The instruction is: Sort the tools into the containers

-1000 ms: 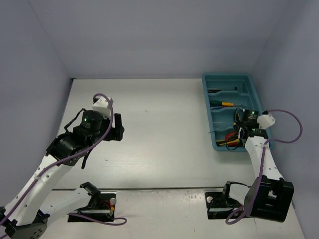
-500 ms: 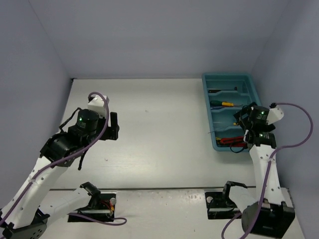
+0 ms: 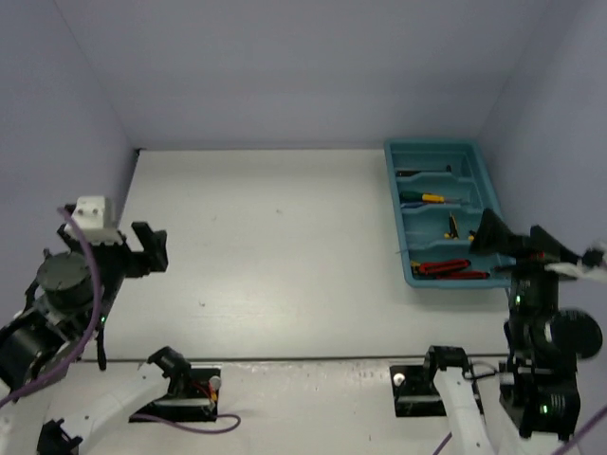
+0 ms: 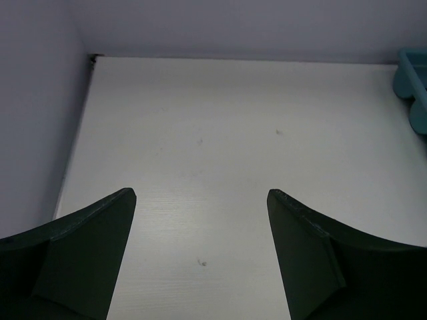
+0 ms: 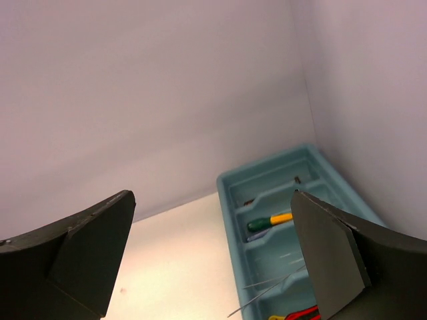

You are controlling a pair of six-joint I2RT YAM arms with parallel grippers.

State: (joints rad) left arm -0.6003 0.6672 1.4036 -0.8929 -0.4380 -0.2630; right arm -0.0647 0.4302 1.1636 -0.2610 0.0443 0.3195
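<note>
- Top view: the teal tray (image 3: 432, 144) lies at the far right of the table (image 3: 285, 237), with the tools in its compartments: a dark tool (image 3: 424, 172) in the farthest, a green-and-yellow screwdriver (image 3: 420, 197) in the next, and red tools (image 3: 446, 269) in the nearest. The left gripper (image 3: 150, 248) hangs over the table's left side, well apart from the tray. The right gripper (image 3: 517, 242) hovers by the tray's near right corner
- Left wrist view: the left gripper (image 4: 200, 200) is spread wide and grasps nothing, with bare table between its fingers (image 4: 87, 253). A corner of the tray (image 4: 413, 87) shows at the right edge
- Right wrist view: the right gripper (image 5: 212, 195) is released, spread wide and empty above the tray (image 5: 267, 163). The screwdriver (image 5: 270, 221) lies inside, and a thin rod (image 5: 260, 297) pokes over the left wall
</note>
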